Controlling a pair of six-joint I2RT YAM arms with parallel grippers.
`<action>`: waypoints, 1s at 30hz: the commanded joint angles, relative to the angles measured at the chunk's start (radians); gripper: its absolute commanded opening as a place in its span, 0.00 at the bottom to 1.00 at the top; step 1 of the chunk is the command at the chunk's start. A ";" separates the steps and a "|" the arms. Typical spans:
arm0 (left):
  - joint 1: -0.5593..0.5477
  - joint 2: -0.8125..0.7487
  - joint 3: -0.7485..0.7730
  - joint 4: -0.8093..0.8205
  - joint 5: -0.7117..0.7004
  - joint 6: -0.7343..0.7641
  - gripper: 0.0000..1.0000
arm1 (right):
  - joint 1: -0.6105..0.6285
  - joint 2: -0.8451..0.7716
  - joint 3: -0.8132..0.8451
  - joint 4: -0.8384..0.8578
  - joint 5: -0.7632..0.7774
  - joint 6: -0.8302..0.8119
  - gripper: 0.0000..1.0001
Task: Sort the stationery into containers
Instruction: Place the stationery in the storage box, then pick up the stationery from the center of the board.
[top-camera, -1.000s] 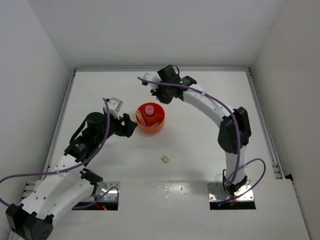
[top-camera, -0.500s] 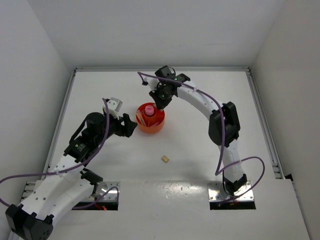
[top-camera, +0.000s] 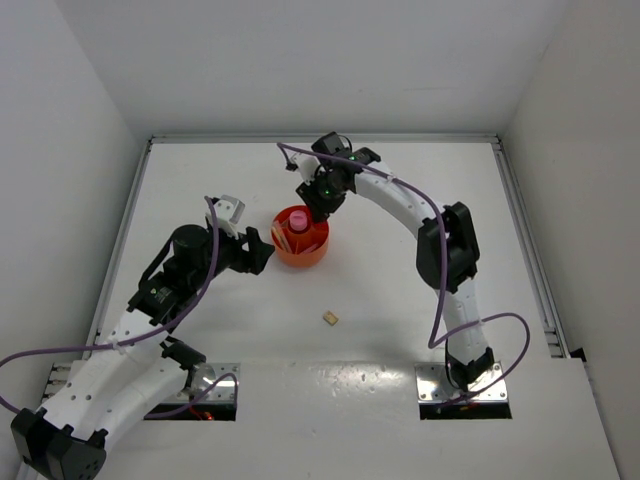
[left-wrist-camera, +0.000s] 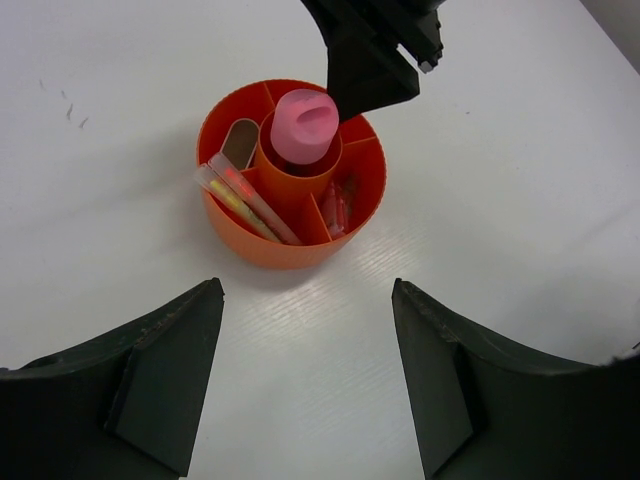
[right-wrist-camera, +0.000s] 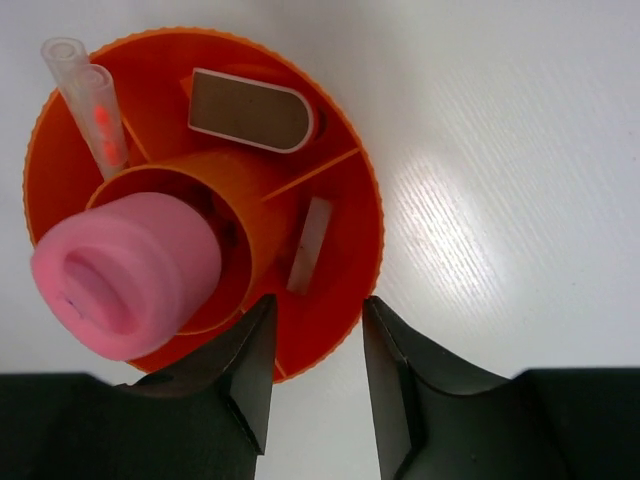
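Note:
The orange tub (top-camera: 301, 240) stands mid-table. A pink capsule (top-camera: 297, 219) sits upright in its central cup. My right gripper (top-camera: 314, 206) hovers over the tub's far rim (right-wrist-camera: 372, 205), open, with nothing between its fingers. Just beyond its tips a white stick (right-wrist-camera: 308, 246) lies in a compartment. A tan rounded piece (right-wrist-camera: 250, 110) and clear pink-filled sticks (right-wrist-camera: 88, 95) fill other compartments. My left gripper (left-wrist-camera: 307, 292) stands open just left of the tub (left-wrist-camera: 290, 255), apart from it and holding nothing. A small beige block (top-camera: 330, 318) lies on the table in front of the tub.
White walls close in the table on the left, back and right, with a metal rail (top-camera: 530, 250) along the right edge. Both arm bases (top-camera: 460, 385) sit at the near edge. Purple cables hang along each arm.
My right gripper swung from behind the tub to over its far rim, then stayed there and its jaws parted. The left arm has not moved.

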 joint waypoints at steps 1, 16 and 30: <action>0.008 -0.013 0.029 0.016 -0.001 0.012 0.74 | -0.007 -0.084 -0.005 0.059 0.026 0.017 0.40; 0.008 -0.023 0.029 0.016 0.019 0.012 0.11 | 0.019 -0.665 -0.924 -0.046 -0.476 -1.217 0.76; 0.008 -0.013 0.029 0.016 -0.015 0.012 0.69 | 0.214 -0.473 -0.903 0.154 -0.382 -1.180 0.69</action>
